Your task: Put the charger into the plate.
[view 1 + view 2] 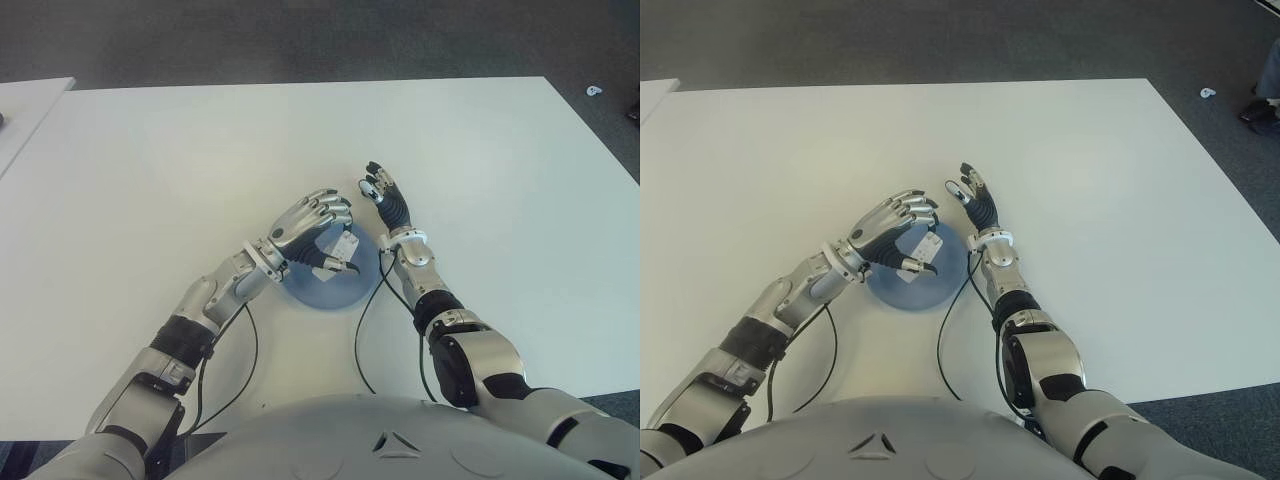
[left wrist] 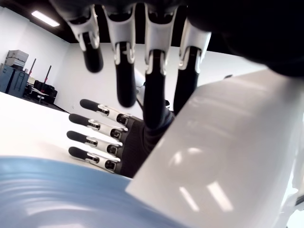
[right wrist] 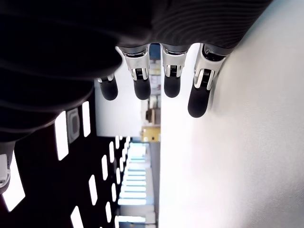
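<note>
Charger (image 1: 340,247) over the blue plate (image 1: 335,290)
My left hand (image 1: 312,228) grips it; my empty right hand (image 1: 385,200) is open. Letting go crooked could bounce it onto the desk (image 1: 480,180).

Charger (image 2: 223,156): glossy white plastic, smooth, catching ceiling-light reflections. Plate (image 1: 335,290): smooth blue, faint concentric ridges. Desk (image 1: 200,160): matt white, smooth. Left hand (image 1: 310,228), right hand (image 1: 385,200): silver metal-look shells, black fingertip pads. Floor (image 1: 300,40): grey carpet.
</note>
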